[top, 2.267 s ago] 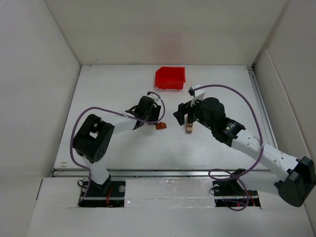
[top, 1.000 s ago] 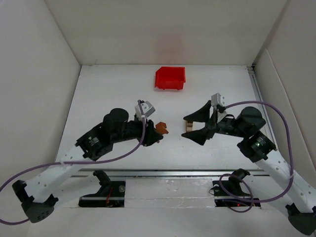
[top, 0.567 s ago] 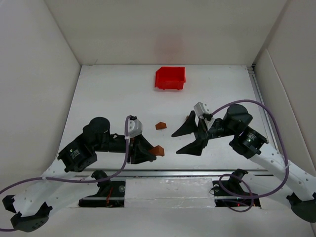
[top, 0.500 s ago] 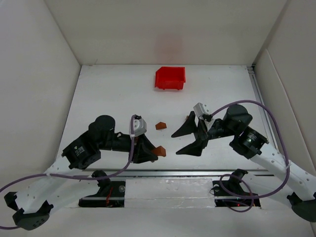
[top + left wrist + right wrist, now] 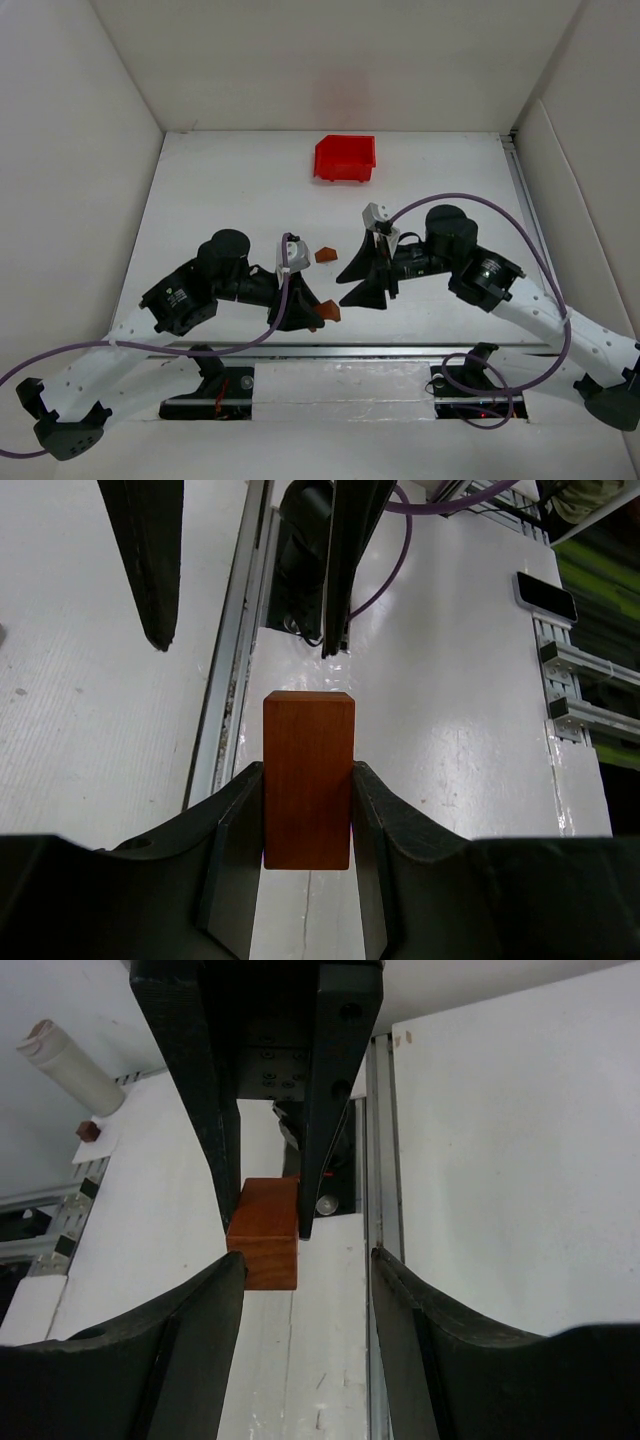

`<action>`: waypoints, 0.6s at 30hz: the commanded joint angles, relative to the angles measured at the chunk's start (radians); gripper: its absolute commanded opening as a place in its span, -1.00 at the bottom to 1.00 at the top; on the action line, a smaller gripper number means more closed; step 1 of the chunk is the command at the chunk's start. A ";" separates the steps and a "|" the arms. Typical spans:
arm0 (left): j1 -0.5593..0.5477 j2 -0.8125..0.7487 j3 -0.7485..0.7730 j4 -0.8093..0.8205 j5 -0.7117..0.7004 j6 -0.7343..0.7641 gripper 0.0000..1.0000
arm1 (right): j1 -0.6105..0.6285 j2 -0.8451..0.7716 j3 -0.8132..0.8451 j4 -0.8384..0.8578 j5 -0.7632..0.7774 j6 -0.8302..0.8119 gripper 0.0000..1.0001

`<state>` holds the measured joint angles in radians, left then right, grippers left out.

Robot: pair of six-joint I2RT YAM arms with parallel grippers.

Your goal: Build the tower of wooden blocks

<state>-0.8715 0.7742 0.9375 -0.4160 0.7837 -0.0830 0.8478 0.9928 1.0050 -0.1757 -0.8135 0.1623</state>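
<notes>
Top view, left gripper (image 5: 320,311) pinching reddish-brown block (image 5: 331,313) near front edge of table (image 5: 220,200), right gripper (image 5: 356,283) spread just beside it, orange peaked block (image 5: 325,255) lying on table behind them, left wrist view, block clamped between 2 fingers (image 5: 235,820), right wrist view, spread jaws facing the clamped block

Covered block, cropped fingers

In the left wrist view, the left gripper (image 5: 308,770) covered both flanks of the wooden block (image 5: 308,740), and the block's lower end was visible between its fingers, whose bases ran off the bottom edge. In the right wrist view, a dark finger overlapped the block's left side, and the right gripper (image 5: 305,1260) was cut by the bottom edge. A dark speck (image 5: 88,1130) was too small to identify.
</notes>
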 commanded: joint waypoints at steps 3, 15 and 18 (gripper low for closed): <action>-0.004 -0.016 0.004 0.034 0.035 0.015 -1.00 | 0.046 0.035 0.055 -0.015 -0.016 0.043 0.15; -0.004 -0.015 0.004 0.034 0.037 0.015 -1.00 | 0.099 0.056 0.061 0.001 -0.048 0.042 0.15; -0.004 -0.009 0.004 0.034 0.035 0.017 -1.00 | 0.099 0.049 0.063 0.004 -0.053 0.049 0.15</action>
<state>-0.8753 0.7692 0.9367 -0.4244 0.8005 -0.0822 0.9333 1.0451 1.0187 -0.1799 -0.8406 0.1963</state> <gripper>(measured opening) 0.316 0.577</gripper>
